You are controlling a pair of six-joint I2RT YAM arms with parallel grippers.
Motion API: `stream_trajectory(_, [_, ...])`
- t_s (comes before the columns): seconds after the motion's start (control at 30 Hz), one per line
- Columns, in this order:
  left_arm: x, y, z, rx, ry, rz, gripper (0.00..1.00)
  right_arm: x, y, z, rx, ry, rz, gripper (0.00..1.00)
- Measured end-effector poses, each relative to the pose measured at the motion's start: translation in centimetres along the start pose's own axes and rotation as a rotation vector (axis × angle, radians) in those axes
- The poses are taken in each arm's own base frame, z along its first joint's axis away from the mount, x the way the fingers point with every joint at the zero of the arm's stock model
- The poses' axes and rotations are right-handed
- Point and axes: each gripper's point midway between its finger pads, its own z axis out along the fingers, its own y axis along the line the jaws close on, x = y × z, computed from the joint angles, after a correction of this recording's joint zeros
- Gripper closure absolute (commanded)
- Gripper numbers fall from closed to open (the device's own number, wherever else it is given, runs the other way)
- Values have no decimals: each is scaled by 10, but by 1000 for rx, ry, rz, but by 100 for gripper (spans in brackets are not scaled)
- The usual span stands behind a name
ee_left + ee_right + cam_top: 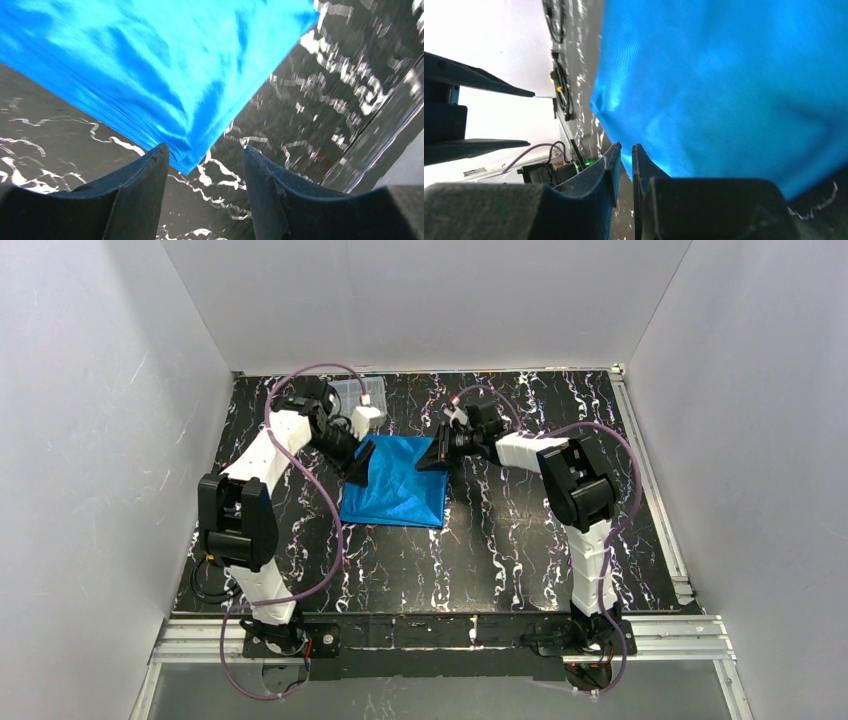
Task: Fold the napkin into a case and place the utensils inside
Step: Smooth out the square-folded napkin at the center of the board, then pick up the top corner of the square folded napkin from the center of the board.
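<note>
Left gripper [205,148] is holding its jaws apart, with the front left corner of the napkin [150,65] lying between them
Right gripper [627,146] is nearly closed above the napkin, holding nothing

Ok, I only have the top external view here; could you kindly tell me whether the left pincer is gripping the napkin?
Observer: No. The left wrist view shows the left pincer open, with the napkin's corner tip lying loose between its fingers.
Operator: Thank you. And is the right pincer holding it?
Observer: It appears not. In the right wrist view the right pincer is almost closed, and the napkin's edge runs beneath its fingers.
</note>
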Motion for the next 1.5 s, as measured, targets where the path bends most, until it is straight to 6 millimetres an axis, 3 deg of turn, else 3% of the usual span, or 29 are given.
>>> stream_trajectory(0.1, [-33, 12, -21, -34, -121, -83, 48, -19, 23, -1, -26, -21, -69, 77])
stream_trajectory(0.23, [-52, 47, -31, -81, -226, -243, 53, -20, 29, 2, -28, -24, -86, 83])
stream_trajectory(0.33, [-53, 73, -15, -82, -238, -343, 58, -13, 28, 10, -17, -14, -84, 88])
stream_trajectory(0.47, [-44, 91, 22, -58, -201, -442, 61, 1, 32, 23, -14, 3, -78, 94])
stream_trajectory(0.57, [-41, 98, 38, -49, -191, -488, 61, 13, 31, 32, -14, 15, -64, 95])
stream_trajectory(0.9, [-65, 124, 46, -99, -266, -498, 61, 37, -11, 45, 37, 45, 33, 98])
stream_trajectory(1.17, [-76, 139, 53, -147, -281, -469, 60, 39, -12, 45, 16, 38, 26, 99])
stream_trajectory(1.37, [-66, 149, 76, -159, -231, -490, 63, 41, -11, 45, -8, 32, 26, 99])
stream_trajectory(1.5, [-70, 156, 75, -184, -236, -487, 66, 44, -11, 45, -23, 35, 34, 99])
